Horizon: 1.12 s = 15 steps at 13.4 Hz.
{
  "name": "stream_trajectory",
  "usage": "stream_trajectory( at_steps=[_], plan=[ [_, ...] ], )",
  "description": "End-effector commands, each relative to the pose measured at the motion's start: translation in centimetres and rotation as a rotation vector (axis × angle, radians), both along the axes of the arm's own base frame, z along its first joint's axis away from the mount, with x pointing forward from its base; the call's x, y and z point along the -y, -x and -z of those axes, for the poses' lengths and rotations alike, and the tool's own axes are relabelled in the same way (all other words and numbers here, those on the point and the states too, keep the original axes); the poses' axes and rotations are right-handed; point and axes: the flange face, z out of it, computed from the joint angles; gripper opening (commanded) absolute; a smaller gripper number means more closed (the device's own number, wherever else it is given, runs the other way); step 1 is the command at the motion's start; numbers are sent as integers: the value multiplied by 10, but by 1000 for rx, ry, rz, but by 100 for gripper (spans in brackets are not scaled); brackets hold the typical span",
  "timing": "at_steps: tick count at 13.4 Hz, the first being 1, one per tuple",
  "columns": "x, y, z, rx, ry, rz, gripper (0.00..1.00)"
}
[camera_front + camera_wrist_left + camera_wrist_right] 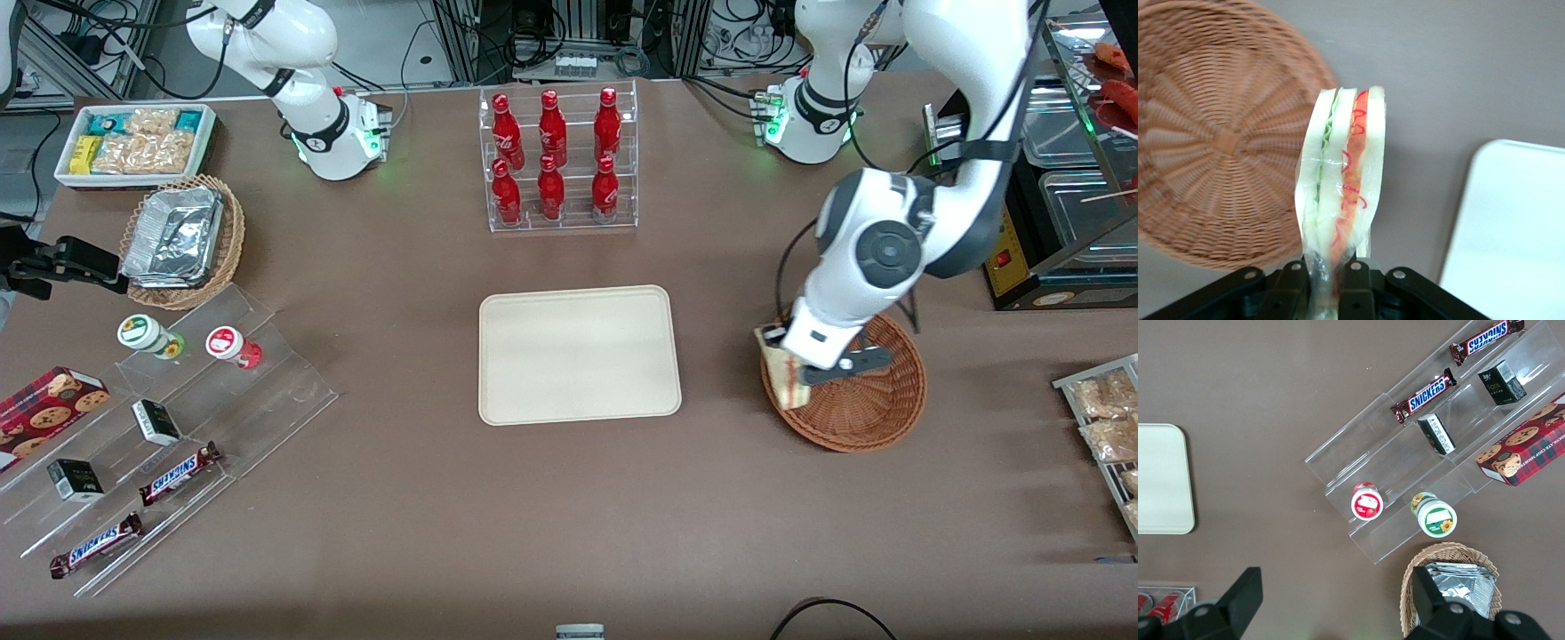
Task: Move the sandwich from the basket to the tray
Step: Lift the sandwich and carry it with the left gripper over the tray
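Note:
My left gripper [794,366] is shut on the sandwich [782,372], a wrapped wedge of pale bread with red, orange and green filling. It holds it above the rim of the reddish-brown wicker basket [876,409], on the side toward the tray. In the left wrist view the sandwich [1341,180] hangs pinched between the black fingers [1290,288], with the empty basket [1211,140] and a corner of the tray [1511,240] below. The cream-beige tray [578,354] lies flat and bare at the table's middle, beside the basket.
A clear rack of red bottles [560,160] stands farther from the front camera than the tray. A tan basket of foil containers [182,240], a white snack box [133,142] and clear shelves with snacks [160,444] lie toward the parked arm's end. A metal display stand [1067,178] is near the working arm.

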Motion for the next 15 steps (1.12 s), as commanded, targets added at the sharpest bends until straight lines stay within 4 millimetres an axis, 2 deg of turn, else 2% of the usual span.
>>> stream_trajectory(
  at_steps=[1,4,6,9,15],
  plan=[
    [57,-11,-2,-7,38,90,0],
    [119,-15,7,-23,54,131,0],
    [161,-11,25,-34,68,163,0],
    [209,-12,45,-21,69,160,0],
    [264,-17,73,4,75,63,0]
  ],
)
